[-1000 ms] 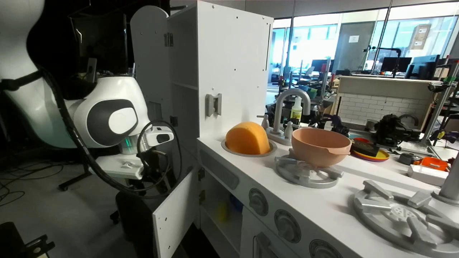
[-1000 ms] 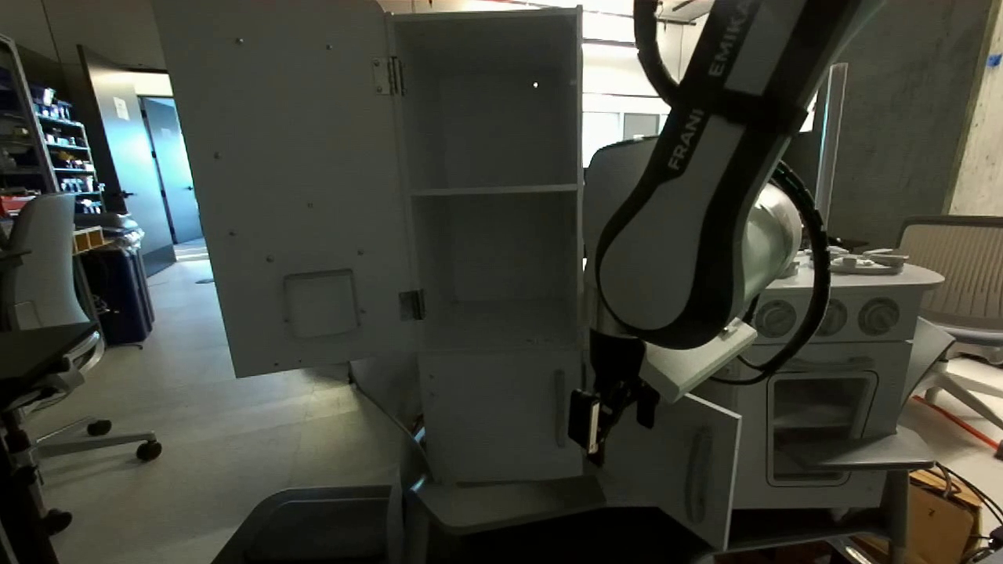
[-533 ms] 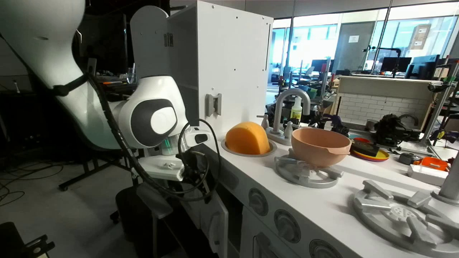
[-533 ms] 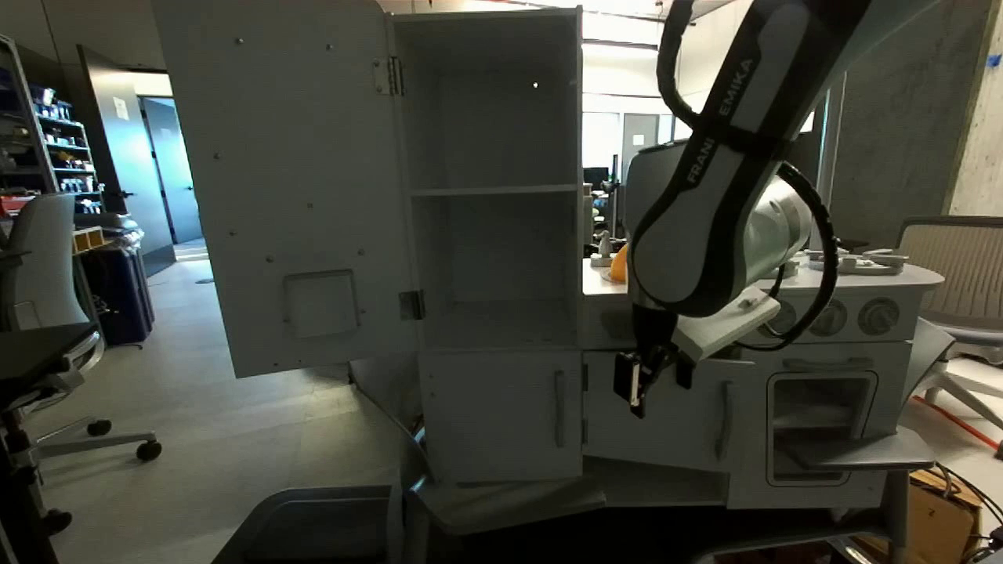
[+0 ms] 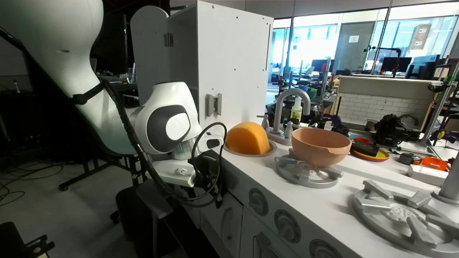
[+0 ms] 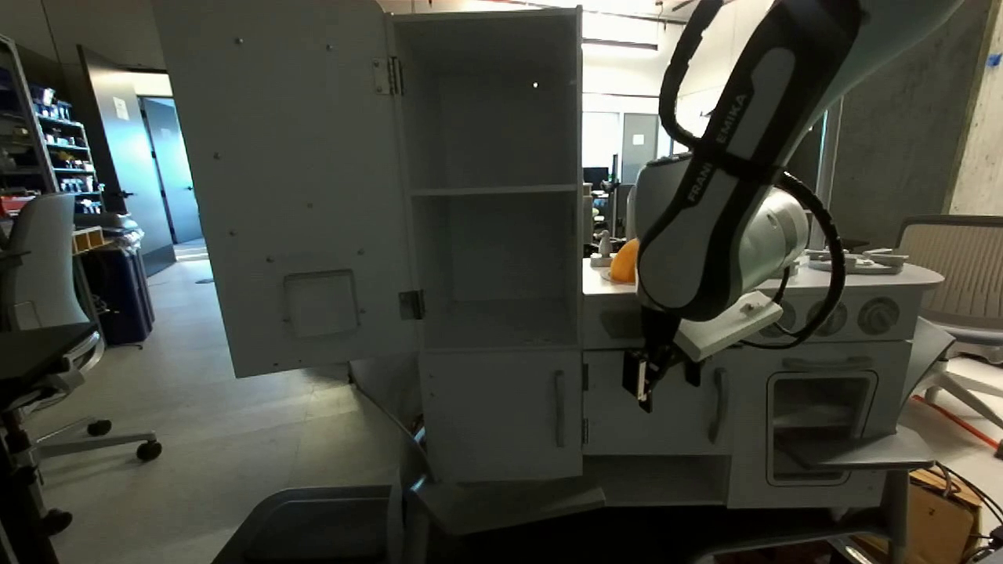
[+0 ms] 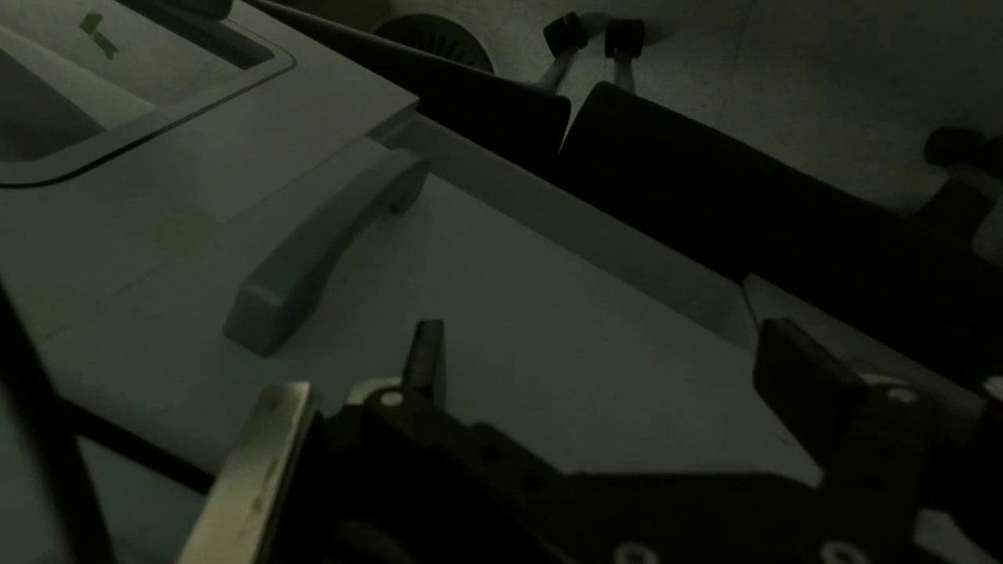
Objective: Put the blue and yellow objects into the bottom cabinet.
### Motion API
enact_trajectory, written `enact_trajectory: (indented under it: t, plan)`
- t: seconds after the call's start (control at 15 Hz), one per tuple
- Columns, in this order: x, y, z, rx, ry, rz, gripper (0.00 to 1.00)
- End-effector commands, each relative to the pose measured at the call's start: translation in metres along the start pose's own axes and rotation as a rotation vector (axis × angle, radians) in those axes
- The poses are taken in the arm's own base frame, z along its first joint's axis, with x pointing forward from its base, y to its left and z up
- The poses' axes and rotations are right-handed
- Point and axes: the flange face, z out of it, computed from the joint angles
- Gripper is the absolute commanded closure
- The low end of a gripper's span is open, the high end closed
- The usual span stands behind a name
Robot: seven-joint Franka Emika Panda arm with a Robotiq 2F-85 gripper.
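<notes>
The flat white door of the bottom cabinet is swung against its frame in both exterior views. It also fills the middle of the dark wrist view. Its grey handle stands on the oven side. The blue bottle and the yellow object do not show now; the door hides the cabinet's inside. My gripper is in front of the door's upper part. In the wrist view my gripper has its fingers wide apart with nothing between them. I cannot tell whether it touches the door.
An orange dome sits in the sink, beside a tan bowl on a burner. The tall upper cabinet stands beside the arm with its door open. A ledge and grey bin lie low in front.
The bottom door has swung from wide open to against its frame. The arm has moved toward the cabinet along with it. Yellow and blue things seen inside earlier are now hidden.
</notes>
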Motion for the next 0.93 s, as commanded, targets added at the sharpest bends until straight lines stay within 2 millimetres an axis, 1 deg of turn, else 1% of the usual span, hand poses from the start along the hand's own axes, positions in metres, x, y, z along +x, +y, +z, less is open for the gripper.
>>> enact_trajectory:
  t: [0.0, 0.13, 0.27, 0.33, 0.4, 0.53, 0.67, 0.73, 0.87]
  plan:
    - [-0.004, 0.011, 0.001, -0.007, 0.085, 0.05, 0.0]
    - [-0.012, 0.02, 0.01, 0.0, 0.143, 0.088, 0.0]
    - [-0.021, 0.021, 0.005, -0.002, 0.198, 0.113, 0.0]
    - [-0.028, 0.025, 0.011, 0.001, 0.222, 0.121, 0.0]
    - [-0.034, 0.024, 0.006, -0.003, 0.243, 0.122, 0.0]
    - [-0.052, 0.03, 0.01, -0.005, 0.283, 0.115, 0.0]
    - [-0.065, 0.031, -0.004, -0.006, 0.327, 0.117, 0.0]
    - [-0.073, 0.031, -0.004, 0.002, 0.357, 0.115, 0.0]
    - [-0.089, 0.023, -0.025, 0.016, 0.399, 0.096, 0.0]
